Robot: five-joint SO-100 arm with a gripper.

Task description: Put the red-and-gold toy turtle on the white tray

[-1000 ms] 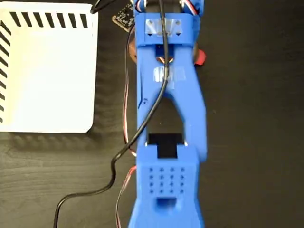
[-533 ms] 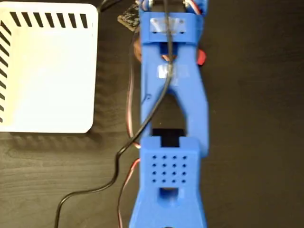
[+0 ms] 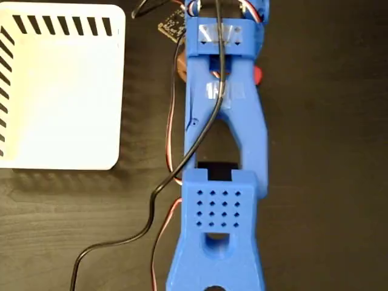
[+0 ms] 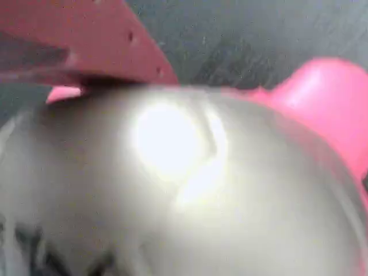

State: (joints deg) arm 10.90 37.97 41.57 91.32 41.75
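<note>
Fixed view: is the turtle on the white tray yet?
No. The white tray lies bare at left, while a red bit of the turtle peeks out beside the blue arm.

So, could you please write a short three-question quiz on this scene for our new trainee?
1. True or false: the turtle already lies on the tray.
2. In the fixed view, the tray sits at: A) upper left, B) lower right, C) centre.
3. What hides most of the turtle in the fixed view?

Key: 1. False; a red part shows beside the arm, off the tray. 2. A. 3. The blue arm.
</note>
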